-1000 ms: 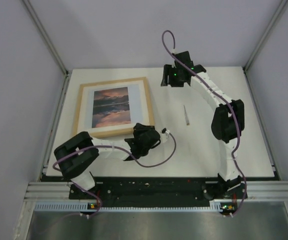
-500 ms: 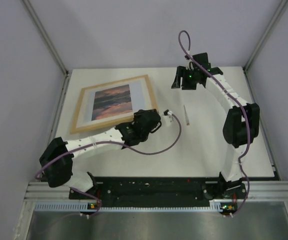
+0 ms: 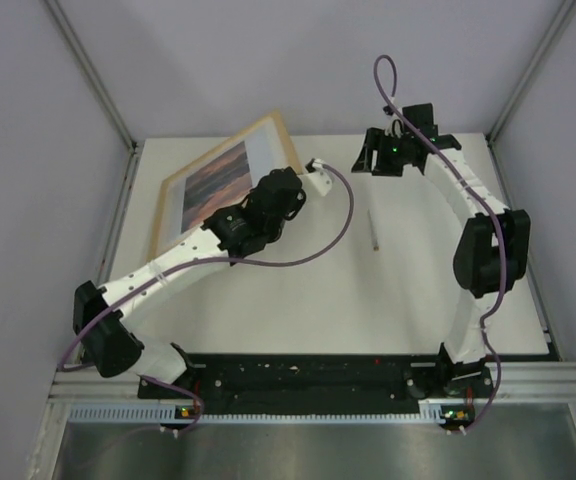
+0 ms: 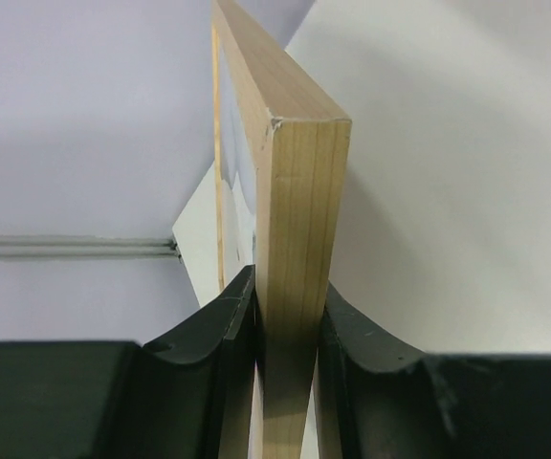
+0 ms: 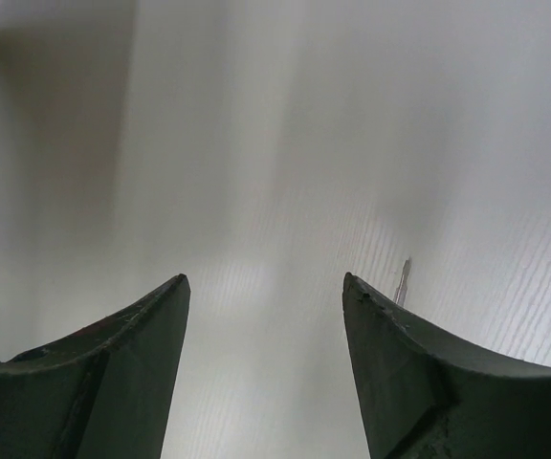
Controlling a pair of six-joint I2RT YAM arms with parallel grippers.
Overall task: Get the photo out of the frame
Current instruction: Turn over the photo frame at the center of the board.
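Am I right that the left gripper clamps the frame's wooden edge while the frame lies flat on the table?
Not flat: the left gripper clamps the frame's wooden edge, but it is tilted up, as the top external view shows.

The left arm (image 3: 168, 265) reaches far forward and to the right from its base, wrist raised. The left gripper (image 4: 290, 292) is clamped on the edge of the frame (image 4: 299, 191), one finger against each face. The right arm (image 3: 488, 250) stands bent at the elbow. The right gripper (image 5: 264, 279) hangs at the far side, fingers apart and holding nothing.
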